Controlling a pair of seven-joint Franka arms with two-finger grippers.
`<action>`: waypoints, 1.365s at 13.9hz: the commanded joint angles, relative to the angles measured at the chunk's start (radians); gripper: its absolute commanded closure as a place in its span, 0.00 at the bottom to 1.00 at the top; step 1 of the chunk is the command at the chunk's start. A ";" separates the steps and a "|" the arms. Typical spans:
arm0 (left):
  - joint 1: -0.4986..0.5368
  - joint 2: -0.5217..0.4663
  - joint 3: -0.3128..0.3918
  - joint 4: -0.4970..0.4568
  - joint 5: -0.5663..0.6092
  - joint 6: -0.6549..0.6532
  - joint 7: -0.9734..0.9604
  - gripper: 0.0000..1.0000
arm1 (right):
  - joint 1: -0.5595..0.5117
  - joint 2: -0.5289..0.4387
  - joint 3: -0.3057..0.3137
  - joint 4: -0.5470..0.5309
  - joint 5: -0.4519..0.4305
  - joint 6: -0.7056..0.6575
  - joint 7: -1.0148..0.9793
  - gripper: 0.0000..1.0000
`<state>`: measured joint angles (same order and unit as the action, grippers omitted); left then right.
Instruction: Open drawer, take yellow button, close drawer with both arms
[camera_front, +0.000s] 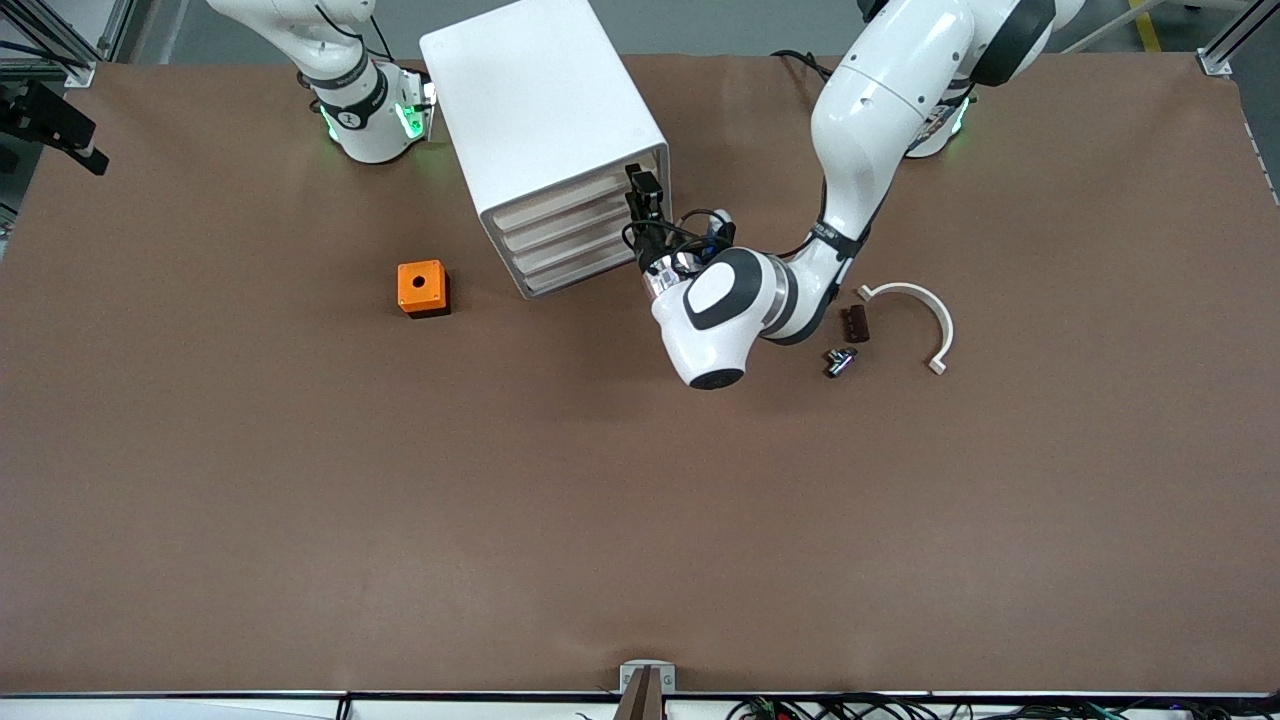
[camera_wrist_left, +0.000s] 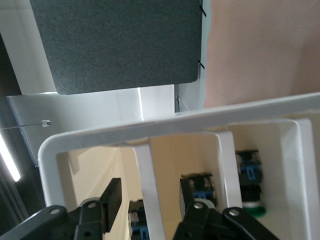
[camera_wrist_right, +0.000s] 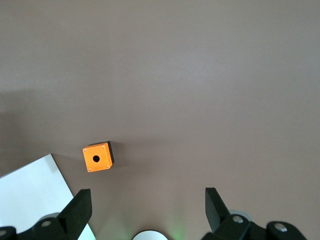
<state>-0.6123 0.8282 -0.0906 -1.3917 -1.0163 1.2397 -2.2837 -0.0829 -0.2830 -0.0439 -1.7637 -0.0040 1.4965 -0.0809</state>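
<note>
The white drawer cabinet (camera_front: 545, 120) stands near the robots' bases, with its stacked drawer fronts (camera_front: 570, 240) shut. My left gripper (camera_front: 645, 200) is at the cabinet's front, at the end nearest the left arm. In the left wrist view it (camera_wrist_left: 150, 192) is open, its fingers (camera_wrist_left: 112, 197) on either side of a white bar without touching it. Black-and-blue button bodies (camera_wrist_left: 200, 185) show in the gaps under the cabinet's rim (camera_wrist_left: 125, 130), one with a green cap (camera_wrist_left: 252, 210). No orange-yellow cap shows. My right gripper (camera_wrist_right: 149, 200) is open and empty, high over the table near its base.
An orange cube box with a round hole (camera_front: 422, 288) sits beside the cabinet toward the right arm's end; it also shows in the right wrist view (camera_wrist_right: 97, 157). A white curved piece (camera_front: 933, 302), a small dark brown part (camera_front: 854, 323) and a small black-and-silver part (camera_front: 840, 360) lie near the left arm's wrist.
</note>
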 joint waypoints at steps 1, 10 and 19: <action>-0.023 -0.007 0.005 -0.012 -0.022 -0.037 -0.023 0.51 | 0.005 0.036 -0.001 0.046 -0.001 -0.007 0.010 0.00; -0.018 -0.003 0.006 -0.009 -0.025 -0.037 -0.020 0.88 | 0.034 0.168 0.001 0.107 -0.001 -0.018 0.003 0.00; 0.063 0.002 0.015 -0.001 -0.056 0.018 -0.008 0.87 | -0.017 0.338 -0.011 0.147 -0.011 0.002 -0.053 0.00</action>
<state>-0.5895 0.8346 -0.0800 -1.4019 -1.0421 1.2366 -2.2857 -0.0724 -0.0014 -0.0602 -1.6650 -0.0052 1.5069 -0.1135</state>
